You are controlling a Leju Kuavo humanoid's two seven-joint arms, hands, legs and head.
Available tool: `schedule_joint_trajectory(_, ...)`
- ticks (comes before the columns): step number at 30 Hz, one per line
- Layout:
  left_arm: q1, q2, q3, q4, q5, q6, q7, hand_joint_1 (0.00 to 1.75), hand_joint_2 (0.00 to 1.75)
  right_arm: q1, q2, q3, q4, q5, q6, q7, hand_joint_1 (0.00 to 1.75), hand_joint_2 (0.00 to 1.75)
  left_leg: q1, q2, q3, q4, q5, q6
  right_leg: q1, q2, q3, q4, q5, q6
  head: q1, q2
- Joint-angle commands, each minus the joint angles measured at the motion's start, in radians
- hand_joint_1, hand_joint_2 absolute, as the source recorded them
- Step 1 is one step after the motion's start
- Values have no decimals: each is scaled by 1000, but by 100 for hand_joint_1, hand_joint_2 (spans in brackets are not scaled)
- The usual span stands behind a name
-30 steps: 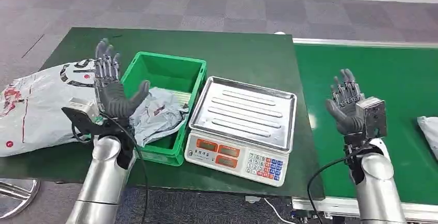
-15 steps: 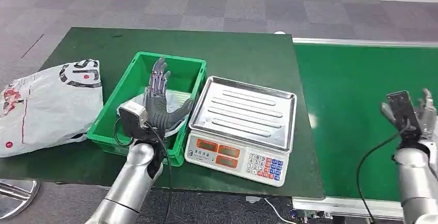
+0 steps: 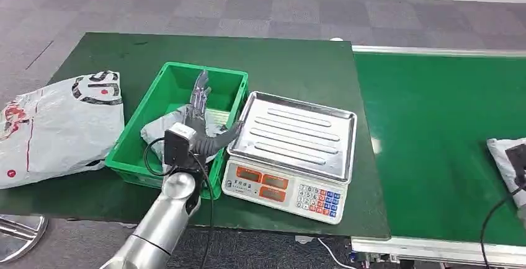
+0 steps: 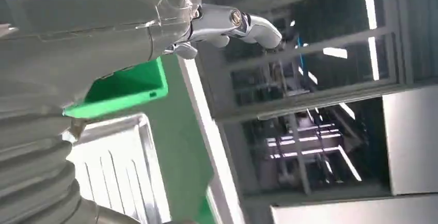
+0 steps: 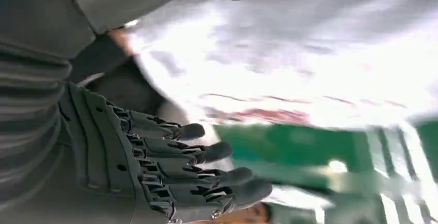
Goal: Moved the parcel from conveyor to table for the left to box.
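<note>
The parcel point(image 3: 505, 160) lies on the conveyor point(image 3: 434, 132), at its right edge. My right hand point(image 5: 170, 167) hovers right beside it, fingers spread and holding nothing. My left hand point(image 3: 201, 123) is released too, fingers straight, raised over the green bin point(image 3: 133, 154) on the table point(image 3: 291, 64), above the crumpled bag point(image 3: 155, 134) inside, beside the scale point(image 3: 291, 151).

The left hand point(image 4: 77, 33) is reaching out with fingers point(image 4: 248, 22) extended, a green bin point(image 4: 124, 87) and ridged steel scale tray point(image 4: 119, 172) lying beneath them.
</note>
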Motion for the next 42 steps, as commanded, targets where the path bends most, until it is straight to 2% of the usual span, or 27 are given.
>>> schedule_joint_trajectory(1, -69, 64, -194, 107, -21, 74, 5, 0, 175, -1, -12, 31, 130, 39, 139, 94, 0, 175, 2, -2, 2, -1, 0, -2, 1, 0, 3, -2, 0, 0, 0, 0)
schedule_joint_trajectory(3, -69, 64, -194, 107, -21, 74, 5, 0, 175, -1, -12, 31, 130, 39, 139, 94, 0, 175, 1, -1, 3, -1, -1, -3, 1, 1, 4, -2, 0, -1, 0, 0)
schedule_joint_trajectory(5, -73, 67, -197, 111, -4, 80, 5, 0, 175, 28, -7, 24, 122, 48, 200, 120, 0, 175, 1, 0, 3, -1, -1, -3, 1, 3, 3, -2, 0, -1, 0, 0)
schedule_joint_trajectory(9, -72, 73, -190, 117, 3, 90, 5, 0, 175, 39, 11, 43, 115, 79, 251, 129, 0, 175, 2, 0, 3, -1, -1, -3, 2, 3, 4, -2, 0, -1, 0, 0)
schedule_joint_trajectory(18, -66, 77, -187, 114, 1, 103, 5, 0, 175, 24, 23, 61, 101, 107, 269, 131, 0, 175, 2, 2, 5, -2, -1, -4, 1, 6, 5, -3, 1, -1, 0, 0)
schedule_joint_trajectory(19, -61, 81, -183, 111, 1, 111, 5, 0, 175, 13, 41, 56, 81, 107, 239, 102, 0, 175, 2, 3, 4, -1, -1, -3, 1, 6, 4, -3, 1, -1, 0, 0)
schedule_joint_trajectory(21, -39, 99, -171, 90, -2, 122, 5, 0, 175, -49, 114, 17, 21, 65, 86, -117, 0, 175, 2, 5, 4, -1, -1, -3, 1, 7, 3, -2, 1, -1, 0, 0)
schedule_joint_trajectory(24, -19, 114, -180, 75, -39, 143, 5, 0, 175, -123, 201, -20, -59, 27, -77, -314, 0, 175, 1, 18, 6, -3, -2, -4, 1, 22, 2, -3, 4, -1, 0, 0)
schedule_joint_trajectory(25, -20, 113, -191, 78, -46, 156, 5, 0, 175, -113, 218, -37, -115, -2, -129, -400, 0, 175, 1, 16, 2, -2, -2, -3, 1, 18, 0, -2, 4, -1, 0, 0)
schedule_joint_trajectory(26, -25, 108, -204, 81, -47, 164, 5, 0, 175, -94, 231, -50, -180, -31, -173, -483, 0, 175, 1, 20, 4, -3, -3, -5, 1, 23, 2, -2, 5, -2, 0, 0)
schedule_joint_trajectory(27, -29, 105, -206, 86, -44, 161, 5, 0, 175, -82, 240, -60, -216, -57, -189, -533, 0, 175, 1, 15, 3, -2, -1, -4, 1, 17, 0, -2, 4, -2, 0, 0)
schedule_joint_trajectory(28, -37, 98, -207, 96, -35, 151, 5, 0, 175, -46, 259, -79, -304, -108, -224, -629, 0, 175, 1, 16, 5, -2, -1, -5, 1, 19, 0, -1, 4, -2, 0, 0)
schedule_joint_trajectory(29, -49, 90, -213, 112, -36, 148, 5, 0, 175, 4, 275, -92, -400, -141, -257, -682, 0, 175, 2, 14, 4, -2, 0, -4, 2, 16, 0, -1, 3, -2, 0, 0)
schedule_joint_trajectory(32, -72, 83, -245, 136, -52, 182, 5, 0, 175, 83, 303, -92, -566, -162, -288, -718, 0, 175, 3, 4, 4, -3, 3, -3, 3, 6, 3, -2, 2, -2, 0, 0)
schedule_joint_trajectory(33, -75, 83, -248, 138, -52, 184, 5, 0, 175, 86, 304, -92, -572, -155, -298, -714, 0, 175, 2, 1, 3, -2, 4, -2, 2, 2, 2, -1, 2, -1, 0, 0)
schedule_joint_trajectory(36, -81, 89, -261, 141, -53, 197, 5, 0, 175, 52, 278, -62, -475, -40, -285, -587, 0, 175, 3, -2, 3, -2, 3, -3, 3, -1, 4, -1, 1, -2, 0, 0)
schedule_joint_trajectory(37, -83, 91, -265, 144, -50, 200, 5, 0, 175, 8, 250, -45, -366, 61, -247, -432, 0, 175, 3, -2, 2, -1, 3, -3, 3, -1, 3, 0, 1, -1, 0, 0)
schedule_joint_trajectory(38, -85, 91, -266, 153, -51, 197, 5, 0, 175, -33, 217, -39, -242, 119, -126, -247, 0, 175, 3, -1, 3, -1, 3, -4, 2, 1, 4, -1, 1, -1, 0, 0)
schedule_joint_trajectory(40, -91, 88, -272, 162, -49, 189, 5, 0, 175, -41, 162, -31, -131, 170, -23, -110, 0, 175, 3, -3, 4, -1, 3, -4, 2, 0, 5, -1, 1, -1, 0, 0)
schedule_joint_trajectory(42, -91, 87, -273, 163, -48, 186, 5, 0, 175, -33, 150, -35, -110, 180, -34, -89, 0, 175, 3, -5, 3, -1, 3, -3, 2, -2, 5, -2, 1, -1, 0, 0)
